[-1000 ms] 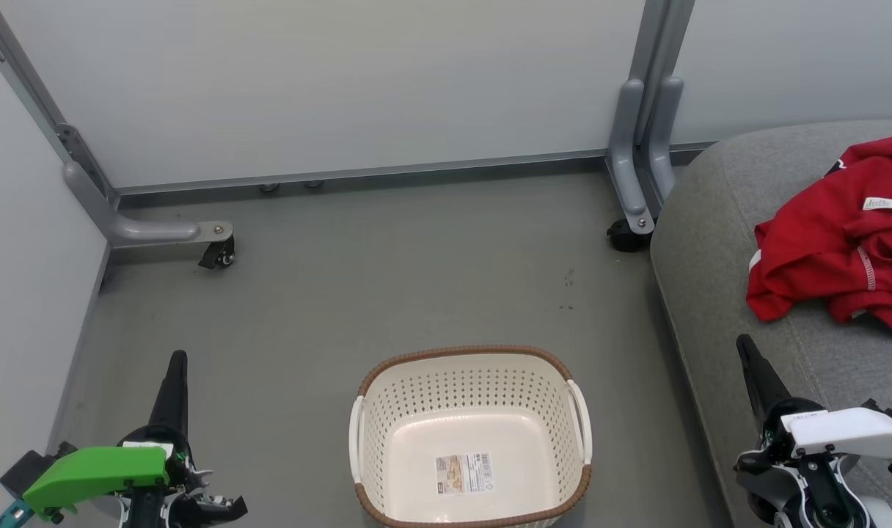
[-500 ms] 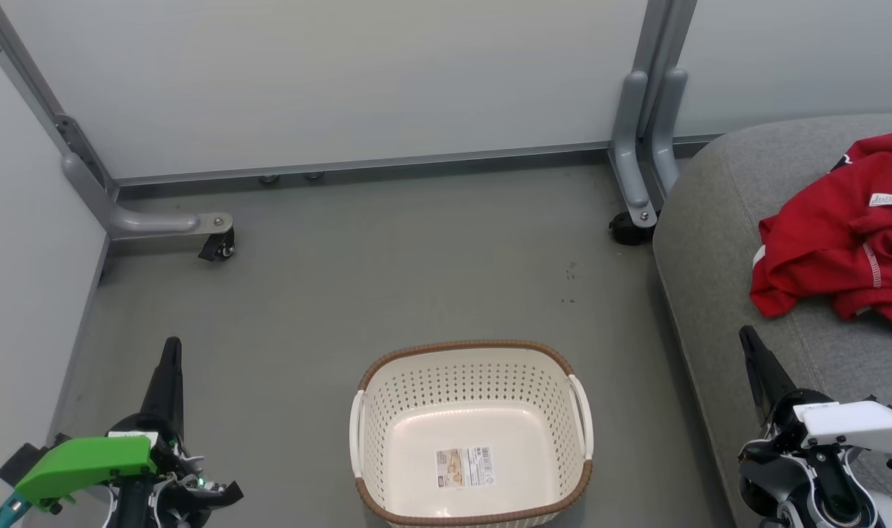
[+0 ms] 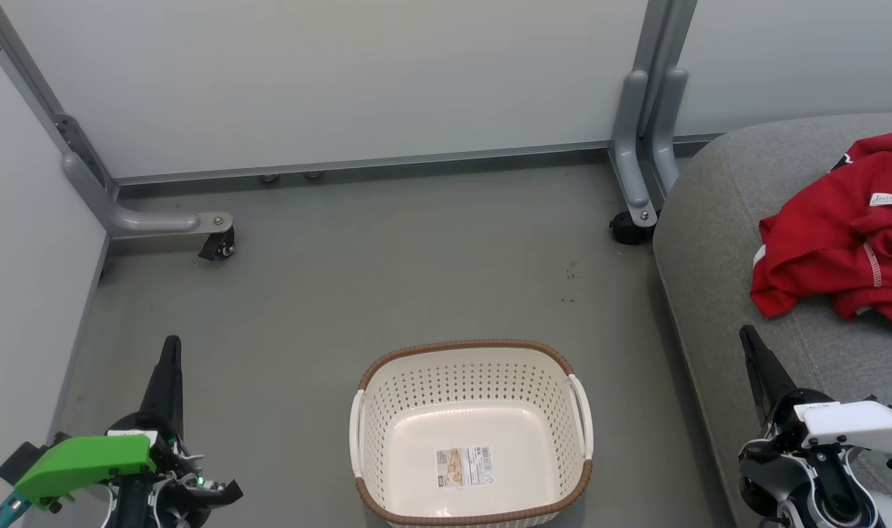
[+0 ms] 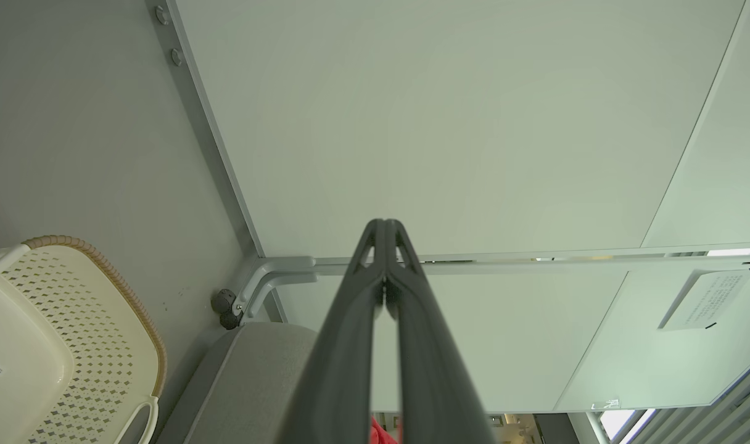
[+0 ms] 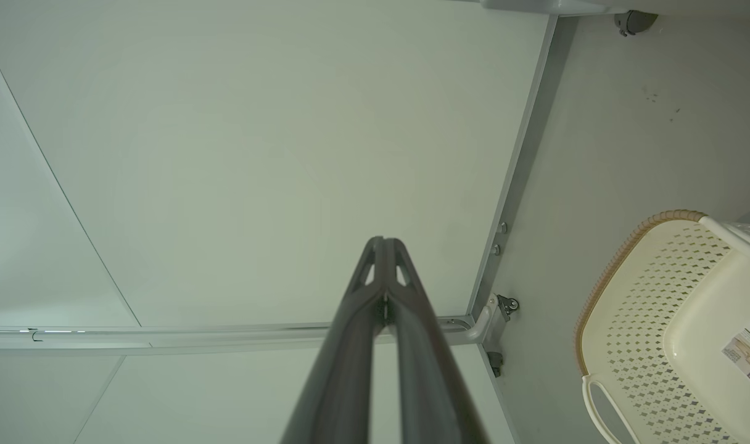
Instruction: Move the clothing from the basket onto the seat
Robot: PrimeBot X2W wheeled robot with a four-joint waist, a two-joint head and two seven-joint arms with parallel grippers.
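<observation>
The cream basket (image 3: pixel 472 381) with a brown rim stands on the floor at bottom centre, holding nothing but the sticker on its bottom; its corner shows in the left wrist view (image 4: pixel 73 320) and the right wrist view (image 5: pixel 659 320). Red clothing (image 3: pixel 835 246) with a small white label lies bunched on the grey seat (image 3: pixel 717 242) at the right. My left gripper (image 3: pixel 171 345) is shut, low at the left of the basket, holding nothing (image 4: pixel 384 225). My right gripper (image 3: pixel 745 334) is shut at the seat's front edge, below the clothing, also holding nothing (image 5: pixel 382 240).
Pale partition panels close off the back and left. Their grey feet with castors stand on the floor at the left (image 3: pixel 218 249) and beside the seat (image 3: pixel 626 231). Open grey floor (image 3: pixel 387 271) lies beyond the basket.
The whole picture shifted slightly in the first half second, so the camera moved. Since then nothing has visibly changed; both grippers stay shut and still.
</observation>
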